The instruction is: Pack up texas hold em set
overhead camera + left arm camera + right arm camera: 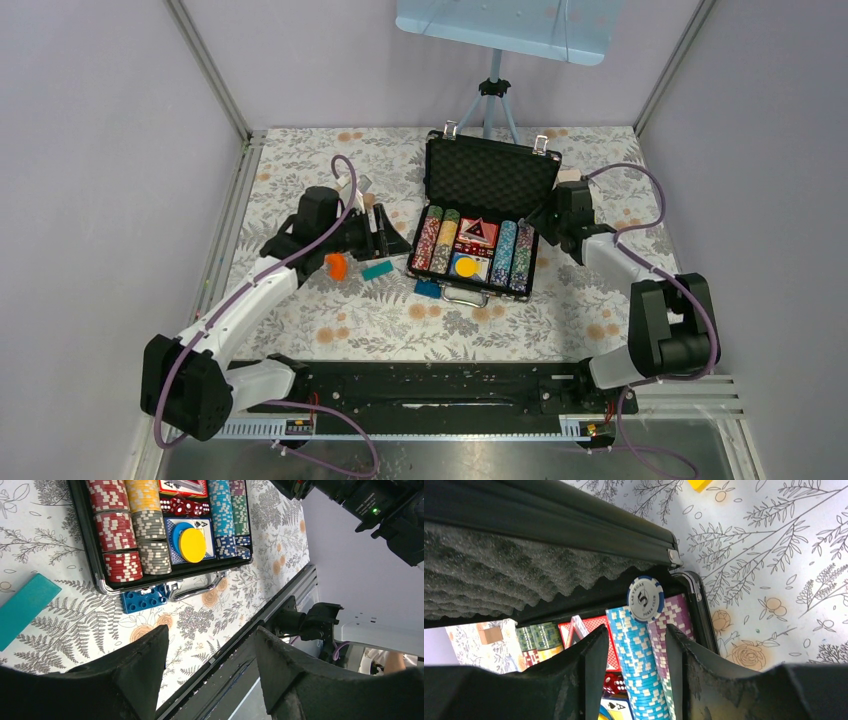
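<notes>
The texas hold em set is a black briefcase [437, 190] open at the table's middle. Its foam-lined lid [490, 175] stands upright. The base holds rows of coloured chips [505, 255], red dice [182, 506] and a yellow disc [465, 265]. My left gripper [388, 236] is open and empty just left of the case; in the left wrist view [210, 650] it is over the table. My right gripper [551, 224] is open at the case's right end. In the right wrist view [636, 647] it hovers over the blue chip row [639, 665], where a white "5" chip [645, 599] stands on edge.
A blue brick [427, 288] lies against the case's handle [197, 589]. A teal brick [377, 269] and an orange piece [337, 266] lie left of the case. A yellow brick [700, 484] lies beyond the case. A tripod [493, 95] stands behind the lid.
</notes>
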`<move>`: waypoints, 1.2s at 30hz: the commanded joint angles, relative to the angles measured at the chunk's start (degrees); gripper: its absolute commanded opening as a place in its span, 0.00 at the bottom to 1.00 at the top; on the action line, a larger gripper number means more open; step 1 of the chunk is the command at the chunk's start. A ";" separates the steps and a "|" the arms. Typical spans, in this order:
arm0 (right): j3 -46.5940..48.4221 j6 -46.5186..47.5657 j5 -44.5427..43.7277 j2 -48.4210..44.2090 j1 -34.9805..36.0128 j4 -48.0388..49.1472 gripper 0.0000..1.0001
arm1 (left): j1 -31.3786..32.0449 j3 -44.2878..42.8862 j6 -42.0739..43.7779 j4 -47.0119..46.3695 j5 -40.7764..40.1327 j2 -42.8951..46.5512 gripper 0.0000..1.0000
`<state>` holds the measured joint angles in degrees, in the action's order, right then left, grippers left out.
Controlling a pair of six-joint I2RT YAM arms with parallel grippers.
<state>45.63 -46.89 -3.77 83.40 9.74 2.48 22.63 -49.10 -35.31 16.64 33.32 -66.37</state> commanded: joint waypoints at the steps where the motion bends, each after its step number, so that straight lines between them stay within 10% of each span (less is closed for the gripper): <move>1: 3.48 0.55 0.13 2.09 -0.62 1.94 0.52 | -0.77 -0.54 1.70 -0.37 -0.80 1.01 0.64; 36: 7.20 2.06 3.59 10.19 -1.65 2.80 0.39 | -1.08 1.02 -1.26 -2.62 1.29 -0.32 0.64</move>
<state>51.22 -45.01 -2.00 93.01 8.12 2.79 21.89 -48.23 -35.68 16.80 33.47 -66.50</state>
